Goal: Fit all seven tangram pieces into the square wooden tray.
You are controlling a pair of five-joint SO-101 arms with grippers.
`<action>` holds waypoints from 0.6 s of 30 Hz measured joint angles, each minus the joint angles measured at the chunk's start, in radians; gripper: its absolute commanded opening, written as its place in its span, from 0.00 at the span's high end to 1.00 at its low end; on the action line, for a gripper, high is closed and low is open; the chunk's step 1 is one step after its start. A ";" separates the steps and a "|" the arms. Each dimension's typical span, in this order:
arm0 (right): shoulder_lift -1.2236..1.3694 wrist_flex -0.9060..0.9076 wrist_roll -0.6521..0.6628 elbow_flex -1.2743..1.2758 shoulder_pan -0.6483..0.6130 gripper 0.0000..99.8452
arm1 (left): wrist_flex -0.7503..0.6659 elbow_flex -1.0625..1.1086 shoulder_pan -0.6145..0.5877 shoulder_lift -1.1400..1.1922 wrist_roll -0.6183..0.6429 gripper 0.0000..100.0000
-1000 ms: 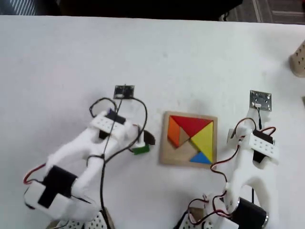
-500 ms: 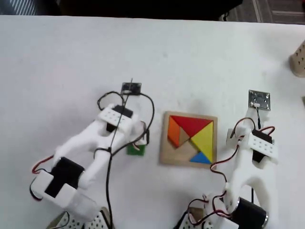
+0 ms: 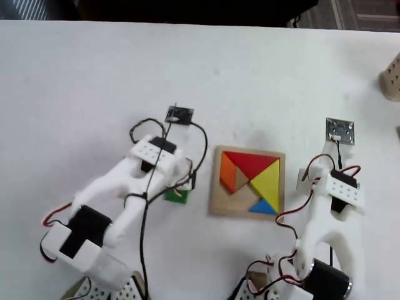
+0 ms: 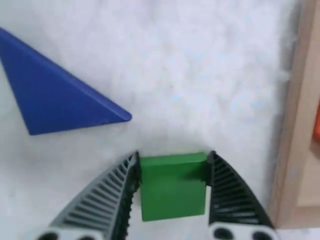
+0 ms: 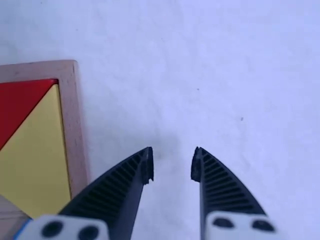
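- The left tool [image 4: 172, 157] is clamped on the green square [image 4: 172, 189]; its two ribbed fingers [image 4: 125, 185] press against opposite sides of the piece; whether the square rests on the white counter [image 3: 94, 75] or sits just above it I cannot tell
- In the high view the green square [image 3: 175, 196] peeks out under the left arm's wrist, just beside the left edge of the wooden tray [image 3: 215, 207] but not in it
- In the left wrist view the tray [image 4: 295, 125] shows as a pale wooden rim close to the green square, with a strip of counter between them
- A blue triangle [image 4: 55, 100] lies flat on the counter near the green square, apart from it and outside the tray
- Inside the tray lie a red triangle [image 3: 253, 164] along the far edge, a yellow triangle [image 3: 269, 184] along the right edge, an orange piece [image 3: 227, 170] at the left, a tan piece [image 3: 240, 181] near the middle and a small blue triangle [image 3: 262, 206] at the near right corner; bare wood shows at the near left part
- The right tool [image 5: 171, 162] hangs over bare counter with its fingers apart and nothing between them; the tray's rim [image 5: 75, 125] lies just beside one finger
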 measured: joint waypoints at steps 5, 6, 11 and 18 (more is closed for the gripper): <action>0.000 0.000 0.002 0.000 0.000 0.87 | 0.006 -0.008 0.014 -0.057 -0.003 0.93; 0.000 0.000 0.002 0.000 0.000 0.87 | 0.006 -0.008 0.025 -0.078 -0.005 0.93; 0.000 0.000 0.002 0.000 0.000 0.87 | 0.006 0.023 0.074 -0.183 -0.006 0.93; 0.000 0.000 0.002 0.000 0.000 0.87 | -0.002 0.023 0.137 -0.259 -0.006 0.93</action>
